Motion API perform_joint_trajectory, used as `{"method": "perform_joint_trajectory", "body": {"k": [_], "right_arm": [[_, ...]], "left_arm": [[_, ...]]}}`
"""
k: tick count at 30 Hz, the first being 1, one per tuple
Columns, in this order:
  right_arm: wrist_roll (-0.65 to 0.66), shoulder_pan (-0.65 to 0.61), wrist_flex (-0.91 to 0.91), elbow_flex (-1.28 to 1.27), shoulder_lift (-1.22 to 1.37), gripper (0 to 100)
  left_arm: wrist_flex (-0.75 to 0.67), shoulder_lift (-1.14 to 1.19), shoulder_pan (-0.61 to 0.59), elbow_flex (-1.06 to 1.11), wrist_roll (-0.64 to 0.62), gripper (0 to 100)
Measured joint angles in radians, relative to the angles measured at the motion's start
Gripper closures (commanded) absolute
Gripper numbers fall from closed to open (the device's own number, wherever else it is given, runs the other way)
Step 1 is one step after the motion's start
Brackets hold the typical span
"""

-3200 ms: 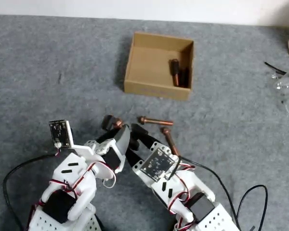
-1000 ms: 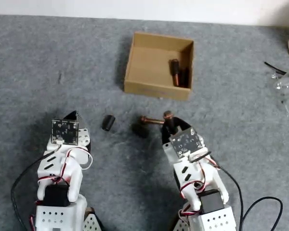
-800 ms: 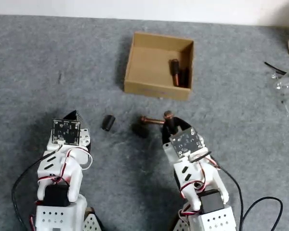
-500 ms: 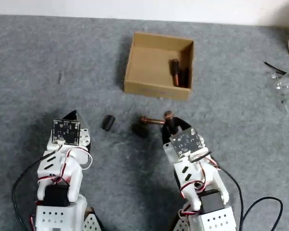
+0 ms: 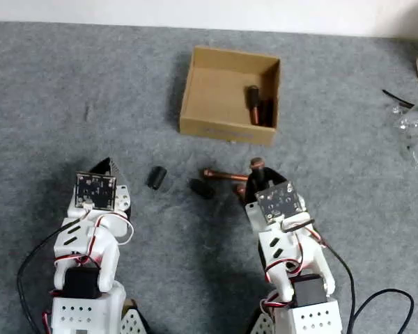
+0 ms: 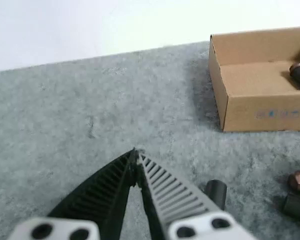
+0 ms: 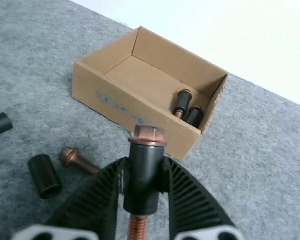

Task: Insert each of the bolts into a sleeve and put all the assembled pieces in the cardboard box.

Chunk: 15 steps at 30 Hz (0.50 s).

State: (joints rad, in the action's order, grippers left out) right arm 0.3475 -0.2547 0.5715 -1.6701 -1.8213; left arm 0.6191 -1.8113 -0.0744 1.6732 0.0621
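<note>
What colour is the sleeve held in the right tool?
The sleeve is black, on a copper-coloured bolt. The right wrist view shows it best.

Black, ribbed: right claw (image 7: 143, 170), left claw (image 6: 136, 159). In right claw: black sleeve (image 7: 142, 159), copper bolt (image 7: 149, 134). Beyond right claw: tan box (image 7: 115, 102), faint blue print on wall. Beside right claw: black loose sleeve (image 7: 44, 176), copper loose bolt (image 7: 75, 159). Under both claws: mottled grey carpet (image 5: 70, 90). Arms (image 5: 101, 268): white, red wires.

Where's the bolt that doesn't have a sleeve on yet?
In the high view the bare bolt lies on the grey mat on the arms' side of the cardboard box, between a loose black sleeve and the right gripper.
</note>
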Motion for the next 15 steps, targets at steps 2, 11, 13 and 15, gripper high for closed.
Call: {"method": "perform_joint_trajectory", "body": {"k": [2,11,13,15], "right_arm": [[0.0,0.0,0.0,0.0,0.0,99.3],[0.0,0.037,0.077,0.0,0.0,99.3],[0.0,0.038,0.1,0.0,0.0,99.3],[0.0,0.04,0.101,0.0,0.0,99.3]], "left_arm": [[-0.008,0.0,0.0,0.0,0.0,99],[-0.037,0.0,-0.063,0.0,0.002,99],[-0.037,0.0,-0.063,0.0,0.002,99],[-0.037,0.0,-0.063,0.0,0.002,99]]}}
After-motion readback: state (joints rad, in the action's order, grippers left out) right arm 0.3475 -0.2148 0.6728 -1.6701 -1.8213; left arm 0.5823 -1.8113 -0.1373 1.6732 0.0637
